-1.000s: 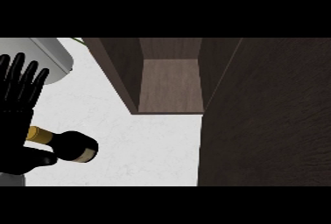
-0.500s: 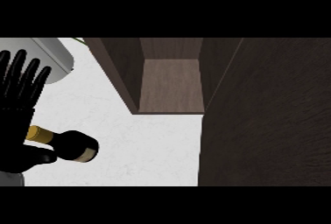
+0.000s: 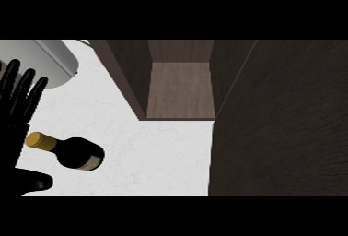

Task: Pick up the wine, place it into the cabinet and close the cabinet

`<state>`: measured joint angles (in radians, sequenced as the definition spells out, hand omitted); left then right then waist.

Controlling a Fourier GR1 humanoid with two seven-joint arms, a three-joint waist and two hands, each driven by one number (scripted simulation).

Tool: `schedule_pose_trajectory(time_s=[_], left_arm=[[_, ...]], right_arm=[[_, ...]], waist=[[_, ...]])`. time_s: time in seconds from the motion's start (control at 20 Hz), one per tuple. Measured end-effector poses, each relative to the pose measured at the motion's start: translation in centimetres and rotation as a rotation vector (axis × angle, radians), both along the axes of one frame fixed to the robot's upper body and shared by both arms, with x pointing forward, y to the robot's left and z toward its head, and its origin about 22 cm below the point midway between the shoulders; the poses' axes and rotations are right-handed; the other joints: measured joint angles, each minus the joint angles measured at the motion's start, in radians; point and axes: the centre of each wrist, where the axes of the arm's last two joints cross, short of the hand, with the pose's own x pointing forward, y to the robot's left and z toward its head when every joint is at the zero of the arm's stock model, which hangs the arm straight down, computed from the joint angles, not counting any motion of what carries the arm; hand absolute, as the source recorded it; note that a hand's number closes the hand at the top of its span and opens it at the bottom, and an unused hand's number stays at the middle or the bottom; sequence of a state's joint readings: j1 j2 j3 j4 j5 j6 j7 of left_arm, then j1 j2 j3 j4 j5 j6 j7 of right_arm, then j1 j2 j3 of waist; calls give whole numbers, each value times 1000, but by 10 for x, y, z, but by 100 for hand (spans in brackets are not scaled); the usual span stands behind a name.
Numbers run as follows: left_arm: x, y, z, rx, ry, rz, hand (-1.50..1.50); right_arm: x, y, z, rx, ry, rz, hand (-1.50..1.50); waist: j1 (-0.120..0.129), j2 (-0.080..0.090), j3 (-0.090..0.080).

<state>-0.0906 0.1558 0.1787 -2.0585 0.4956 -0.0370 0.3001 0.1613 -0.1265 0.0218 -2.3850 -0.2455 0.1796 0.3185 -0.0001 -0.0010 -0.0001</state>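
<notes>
Dark wine bottle [image 3: 75, 154] with gold-capped neck stands on the white counter [image 3: 156, 156], just right of the left hand [image 3: 19, 103]. Fingers [image 3: 27, 87] are straight and spread, holding nothing. Bottle's pale label band shows no legible writing. Open cabinet [image 3: 178, 87] stands well apart, upper right.
</notes>
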Motion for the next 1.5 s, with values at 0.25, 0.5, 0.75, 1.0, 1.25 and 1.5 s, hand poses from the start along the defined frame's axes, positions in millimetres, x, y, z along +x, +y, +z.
schedule_pose_trajectory(time_s=[0.25, 0.5, 0.75, 1.0, 1.25, 1.5], left_arm=[[-7, 7, -3, 14, 8, 13, -150], [-11, 11, -3, 31, 33, 41, -150], [-14, 20, -20, 41, 56, 86, -150], [-15, 40, -31, 59, 71, 113, -150], [-24, 57, -46, 73, 93, 131, -150], [-24, 69, -64, 90, 124, 152, -150]], right_arm=[[-1, 2, -2, -4, 6, -4, -150], [3, 3, 4, -1, 3, -3, -150], [4, 4, 4, 3, 4, -6, -150], [5, 10, 13, -2, 16, -2, -150], [5, 7, 9, -7, 8, -11, -150], [6, 12, 7, 4, 4, -9, -150]], waist=[[-1, 0, 0], [0, 0, 0], [0, 0, 0], [0, 0, 0], [0, 0, 0], [0, 1, 0]])
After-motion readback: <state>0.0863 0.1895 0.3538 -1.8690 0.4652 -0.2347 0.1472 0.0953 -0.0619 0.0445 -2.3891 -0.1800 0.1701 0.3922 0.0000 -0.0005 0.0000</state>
